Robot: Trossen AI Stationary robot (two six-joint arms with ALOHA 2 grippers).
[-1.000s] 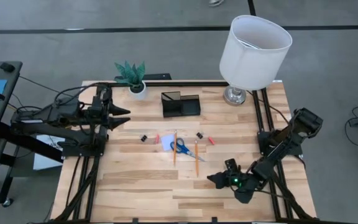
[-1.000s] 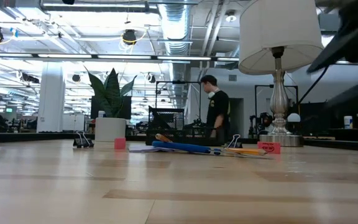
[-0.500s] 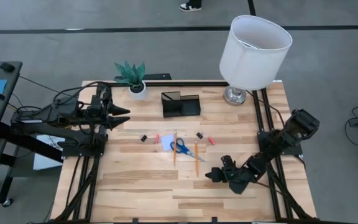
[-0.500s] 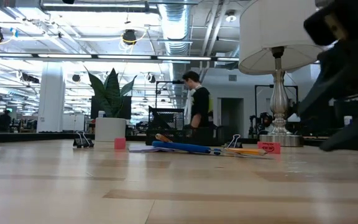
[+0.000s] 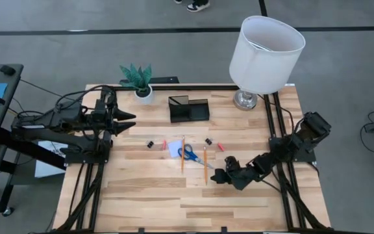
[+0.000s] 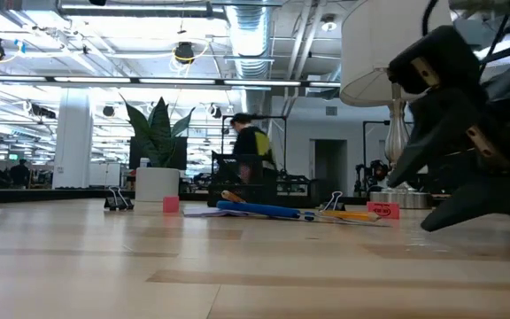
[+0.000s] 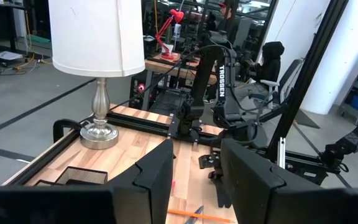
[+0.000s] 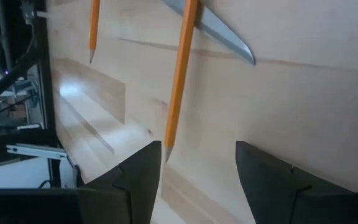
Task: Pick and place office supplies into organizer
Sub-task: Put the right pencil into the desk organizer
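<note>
The pale planked wooden tabletop [image 5: 148,188] looked smooth and faintly glossy; the orange wooden pencil [image 8: 178,74] matt; the steel scissor blade [image 8: 219,34] shiny.

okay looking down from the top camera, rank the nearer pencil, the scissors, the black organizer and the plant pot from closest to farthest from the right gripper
From the right gripper:
1. Nearer pencil, just ahead of its open jaws.
2. Scissors, mid-table.
3. Black organizer, toward the far edge.
4. Plant pot, far corner on the left arm's side.
</note>
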